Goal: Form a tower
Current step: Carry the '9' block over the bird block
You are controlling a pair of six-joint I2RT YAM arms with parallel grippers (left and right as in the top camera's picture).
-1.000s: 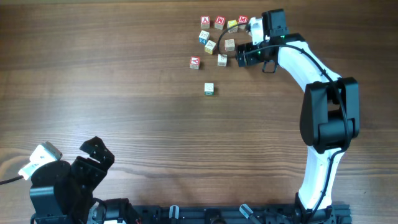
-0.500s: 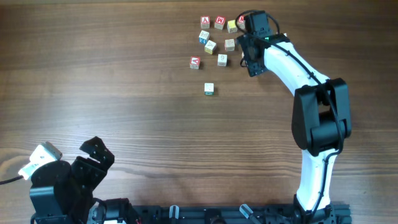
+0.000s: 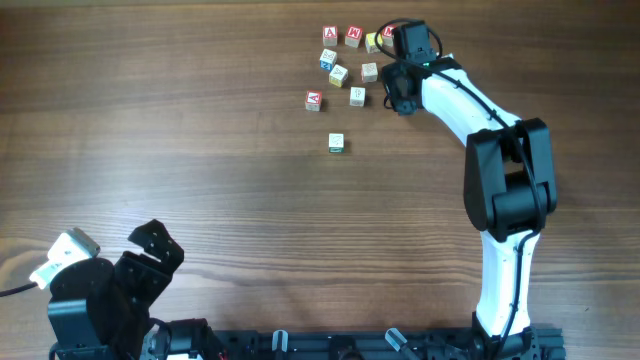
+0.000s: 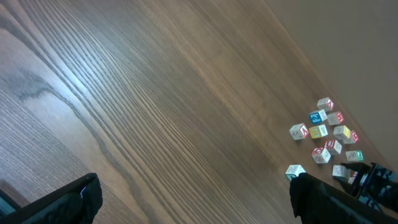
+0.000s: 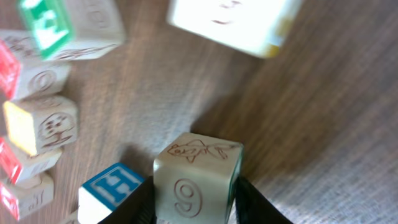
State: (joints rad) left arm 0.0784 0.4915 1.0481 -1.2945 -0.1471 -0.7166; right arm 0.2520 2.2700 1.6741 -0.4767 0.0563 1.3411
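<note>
Fingers (image 5: 254, 204) of my right jaws pressed against both sides of a pale cube (image 5: 198, 168) that bore a drawn fish on top and a 9 on its front, so I had it clamped. It sat within the cluster of loose cubes (image 3: 345, 65) at the far side of the counter (image 3: 200, 150). Whether it rested on the wood or hung just clear of it, I could not tell.

A blue H cube (image 5: 112, 186) sat just beside it, and a yellow-faced cube (image 5: 40, 127) lay a little further off on that same side. A green-lettered cube (image 5: 68, 25) and a blurred pale one (image 5: 233, 18) lay beyond.

The tower (image 3: 336, 143) was one green-printed cube, standing alone, apart from the cluster on the side nearer my bases.

My left jaws stood wide open with nothing between them, at the counter's near edge, well apart from every cube.
</note>
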